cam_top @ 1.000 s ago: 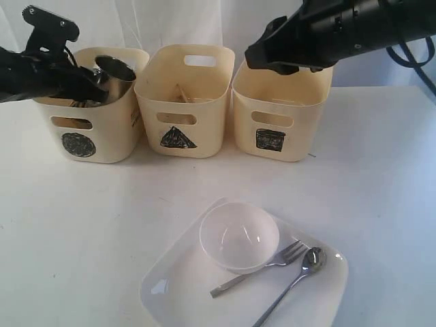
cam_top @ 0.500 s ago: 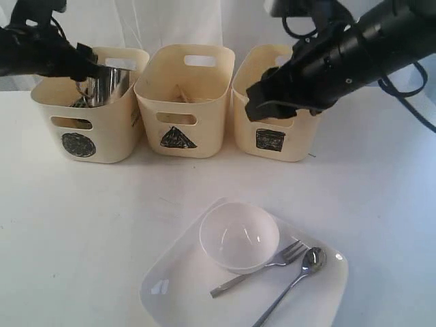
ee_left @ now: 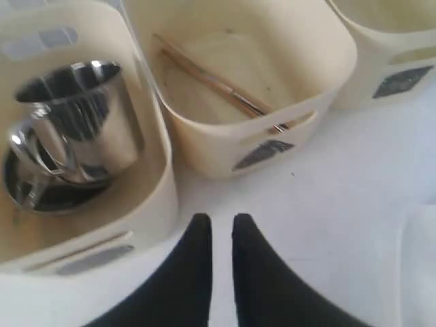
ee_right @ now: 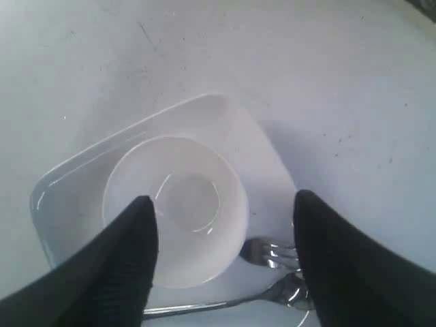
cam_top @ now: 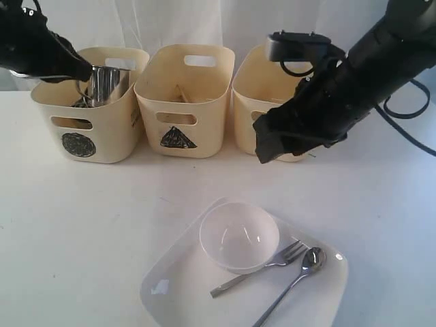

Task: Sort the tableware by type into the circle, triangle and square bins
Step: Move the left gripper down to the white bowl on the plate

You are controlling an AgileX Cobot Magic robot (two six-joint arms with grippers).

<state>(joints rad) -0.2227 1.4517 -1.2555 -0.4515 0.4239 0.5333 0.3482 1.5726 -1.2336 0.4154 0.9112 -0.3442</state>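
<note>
Before the square bin (cam_top: 246, 112), right gripper (ee_right: 223, 199) gapes — empty; left gripper (ee_left: 218, 218) pinched.

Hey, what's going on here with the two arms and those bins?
A two-arm robot is sorting tableware into three labelled bins. A steel mug rests on a steel bowl in the circle bin, and the left gripper near that bin is empty, jaws nearly together. Wooden chopsticks lie in the triangle bin. The right gripper hangs over the table, jaws wide open, facing the white bowl, which sits on the white plate with a fork and spoon, none yet sorted.
</note>
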